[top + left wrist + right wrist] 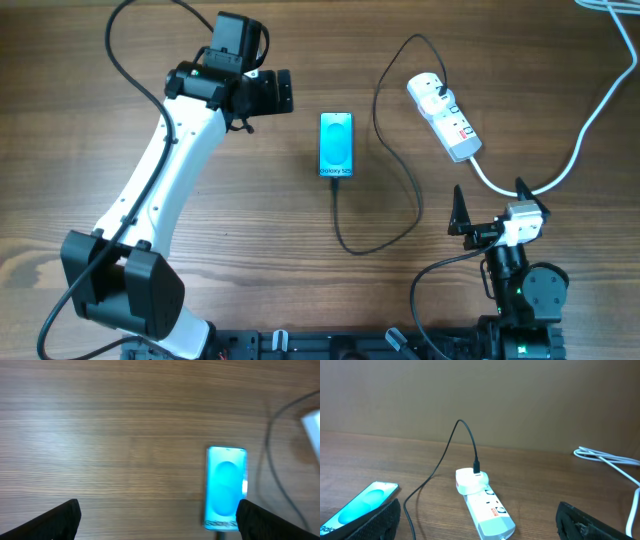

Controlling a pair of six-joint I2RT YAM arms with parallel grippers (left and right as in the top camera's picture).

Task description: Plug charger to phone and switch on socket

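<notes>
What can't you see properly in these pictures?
- Whether the charger tip is pushed into the phone: too small overhead, cut by the left wrist view's bottom edge.
- Whether the socket switches are on: too small overhead and from the right wrist.
- Where the white cord ends: cut off by the overhead top edge.

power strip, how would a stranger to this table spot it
On the brown wooden table, look at the overhead view's upper right, right of the flat cyan-screened phone. The white oblong power strip lies slanted there, longer than the phone, with red switches.
</notes>
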